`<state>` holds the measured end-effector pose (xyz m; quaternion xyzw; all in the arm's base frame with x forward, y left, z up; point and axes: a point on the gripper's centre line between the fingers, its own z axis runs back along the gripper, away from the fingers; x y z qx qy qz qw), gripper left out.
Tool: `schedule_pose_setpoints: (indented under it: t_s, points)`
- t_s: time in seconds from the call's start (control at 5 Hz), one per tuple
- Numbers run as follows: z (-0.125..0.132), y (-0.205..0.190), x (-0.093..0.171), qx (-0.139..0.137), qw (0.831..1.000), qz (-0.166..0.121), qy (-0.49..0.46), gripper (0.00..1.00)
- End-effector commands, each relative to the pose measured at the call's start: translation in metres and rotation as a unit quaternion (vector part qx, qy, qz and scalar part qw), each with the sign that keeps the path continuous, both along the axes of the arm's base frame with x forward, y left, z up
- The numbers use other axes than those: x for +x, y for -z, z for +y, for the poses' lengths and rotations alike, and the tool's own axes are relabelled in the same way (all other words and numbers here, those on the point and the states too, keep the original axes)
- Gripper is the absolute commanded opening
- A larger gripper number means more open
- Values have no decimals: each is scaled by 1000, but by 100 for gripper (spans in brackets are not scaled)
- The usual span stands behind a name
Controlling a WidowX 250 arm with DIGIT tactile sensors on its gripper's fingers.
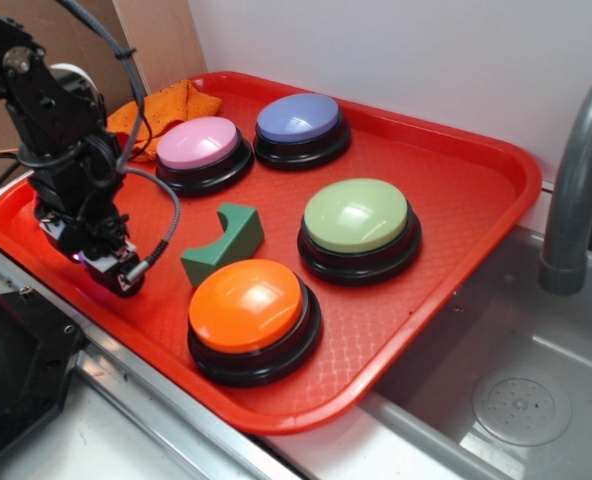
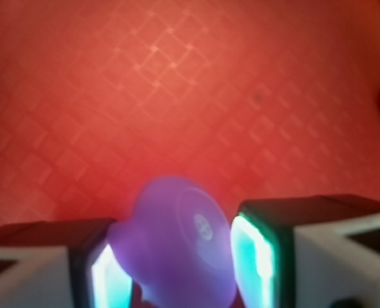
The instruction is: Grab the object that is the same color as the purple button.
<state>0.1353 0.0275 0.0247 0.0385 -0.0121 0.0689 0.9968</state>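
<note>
The object, a small lumpy purple toy [image 2: 177, 244], fills the gap between my two lit fingers in the wrist view and touches both pads. My gripper [image 2: 177, 260] is shut on it, just above the red tray [image 2: 177, 96]. In the exterior view my gripper [image 1: 86, 255] hangs low over the tray's front left part, and the arm hides nearly all of the toy. The purple button [image 1: 298, 118], a periwinkle dome on a black base, stands at the tray's back, far from the gripper.
On the red tray [image 1: 456, 170] stand a pink button [image 1: 198, 142], a green button [image 1: 356, 215] and an orange button [image 1: 246, 305]. A green arch block [image 1: 224, 243] lies right of the gripper. An orange cloth [image 1: 166, 108] sits at the back left. A sink [image 1: 496, 390] with a grey faucet [image 1: 576, 190] lies to the right.
</note>
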Motion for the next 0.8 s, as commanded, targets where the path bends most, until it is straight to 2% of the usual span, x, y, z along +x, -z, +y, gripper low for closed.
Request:
schedule_pose_setpoints:
  t_s: [0.0,0.2,0.4,0.6]
  points:
    - [-2,-85,43,-28,996,-15,-86,0]
    - [-10,-111,59,-39,995,-37,-83,0]
    - [-16,-139,68,-18,995,-59,-79,0]
    - [-15,-148,68,-24,995,-38,-85,0]
